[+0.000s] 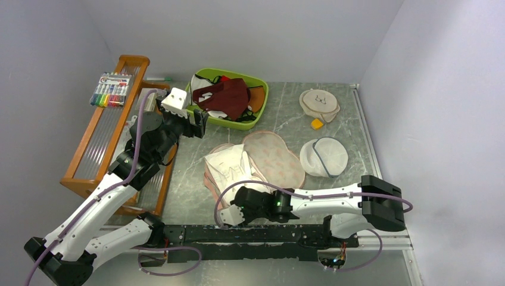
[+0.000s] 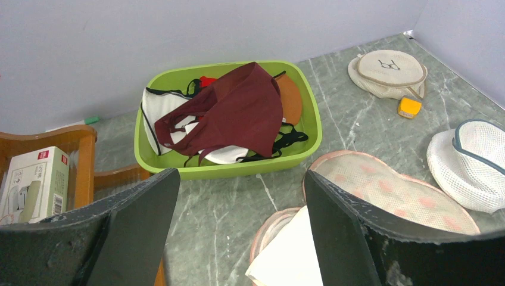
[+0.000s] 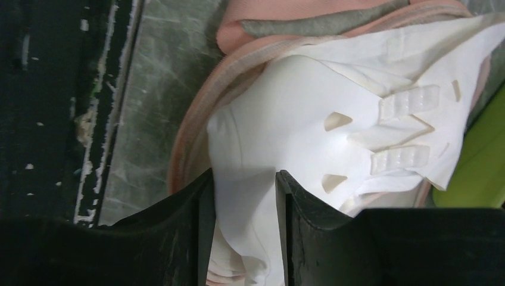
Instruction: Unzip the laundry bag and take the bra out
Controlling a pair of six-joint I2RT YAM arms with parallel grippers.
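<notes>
The laundry bag (image 1: 275,159) lies unzipped and folded open mid-table, its pale pink inside facing up. The white bra (image 1: 229,168) lies on its left half, partly over the pink edging. My right gripper (image 1: 231,214) is at the bag's near edge; in the right wrist view it (image 3: 244,177) is closing on a fold of the bra (image 3: 309,113), with the bag's pink rim (image 3: 193,128) beside it. My left gripper (image 1: 199,124) is open and empty, above the table between the green tub and the bag. In the left wrist view it (image 2: 241,179) looks over the bag (image 2: 393,190) and a bra corner (image 2: 298,253).
A green tub (image 1: 259,116) holding a maroon garment (image 1: 229,95) stands at the back. A round white mesh bag (image 1: 323,157), a cream disc (image 1: 320,102) and a small orange piece (image 1: 317,124) lie to the right. A wooden rack (image 1: 113,137) with markers (image 1: 111,89) stands left.
</notes>
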